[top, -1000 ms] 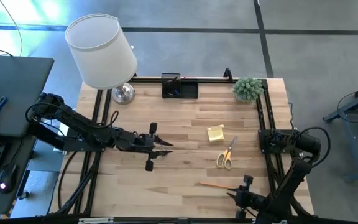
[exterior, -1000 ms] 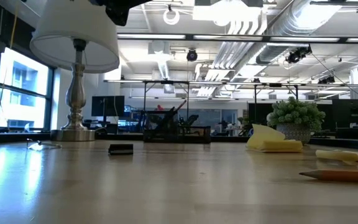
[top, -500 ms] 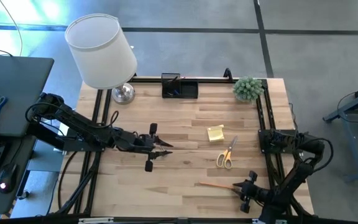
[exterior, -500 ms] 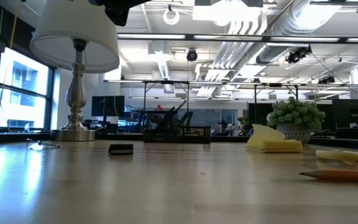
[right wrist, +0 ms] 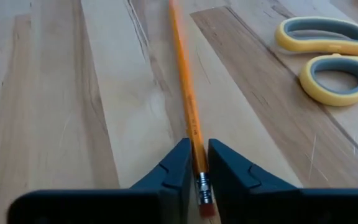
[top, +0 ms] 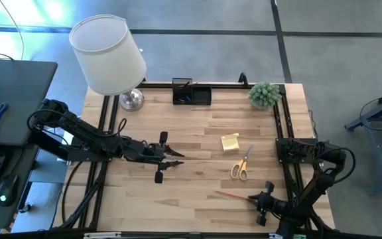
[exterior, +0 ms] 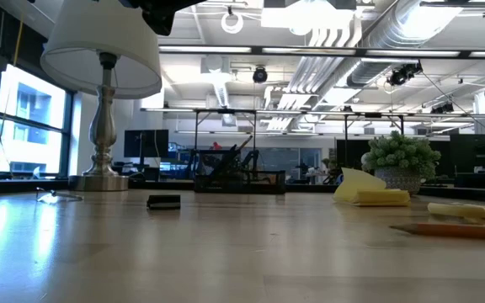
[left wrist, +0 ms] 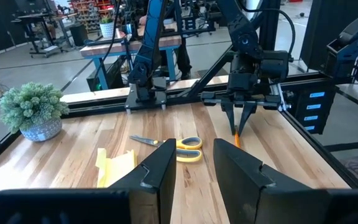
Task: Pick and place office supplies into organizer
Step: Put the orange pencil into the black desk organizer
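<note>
An orange wooden pencil (top: 234, 196) lies near the table's near right corner, point toward the left; the low view also shows the pencil (exterior: 453, 228). My right gripper (top: 253, 198) is shut on its eraser end and also shows as my right gripper (right wrist: 197, 149) in the right wrist view. Yellow-handled scissors (top: 242, 164) and a yellow sticky-note pad (top: 230, 142) lie flat just beyond it. The black organizer (top: 191, 93) stands at the far edge. My left gripper (top: 178, 159) hovers open over the table's middle left, touching nothing. My right gripper pinches the pencil between its two fingers just ahead of the metal ferrule (right wrist: 201, 182), with the eraser (right wrist: 205, 209) behind them. The fingers (right wrist: 179, 168) come low from the table's right and lie along the pencil. The shaft (right wrist: 185, 93) runs out ahead toward the left.
A white-shaded lamp (top: 108, 53) with a chrome base stands at the far left corner, and a potted plant (top: 264, 94) at the far right. A small dark piece (exterior: 163, 201) lies on the wood. Bare wood spreads between the two grippers.
My right gripper has moved a little toward the far edge, onto the pencil's eraser end. Since then the pencil's point has shifted slightly, and it shows a bit higher in the low view.
</note>
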`<state>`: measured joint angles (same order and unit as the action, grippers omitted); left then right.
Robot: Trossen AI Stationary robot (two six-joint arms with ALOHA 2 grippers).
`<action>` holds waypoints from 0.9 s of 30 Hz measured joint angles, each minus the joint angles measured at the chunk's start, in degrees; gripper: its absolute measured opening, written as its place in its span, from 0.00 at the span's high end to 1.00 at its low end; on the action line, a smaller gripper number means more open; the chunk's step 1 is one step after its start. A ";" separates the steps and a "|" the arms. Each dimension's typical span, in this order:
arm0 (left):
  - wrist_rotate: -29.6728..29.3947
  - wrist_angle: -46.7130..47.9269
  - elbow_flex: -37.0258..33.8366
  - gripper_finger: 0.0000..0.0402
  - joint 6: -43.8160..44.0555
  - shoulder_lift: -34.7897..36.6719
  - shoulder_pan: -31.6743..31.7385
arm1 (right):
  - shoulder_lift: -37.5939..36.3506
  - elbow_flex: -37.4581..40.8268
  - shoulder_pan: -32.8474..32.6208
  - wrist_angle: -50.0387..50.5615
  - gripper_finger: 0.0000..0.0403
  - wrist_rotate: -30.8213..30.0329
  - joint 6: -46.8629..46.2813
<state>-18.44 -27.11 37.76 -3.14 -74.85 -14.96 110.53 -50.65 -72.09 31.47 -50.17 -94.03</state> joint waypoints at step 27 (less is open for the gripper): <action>-2.42 -4.69 0.06 0.76 -3.52 -0.88 -0.04 | -0.82 0.15 12.33 1.19 0.98 -6.63 10.52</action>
<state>-20.85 -31.80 37.82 -6.66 -75.73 -15.00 109.71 -50.50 -59.76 32.66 -56.80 -83.51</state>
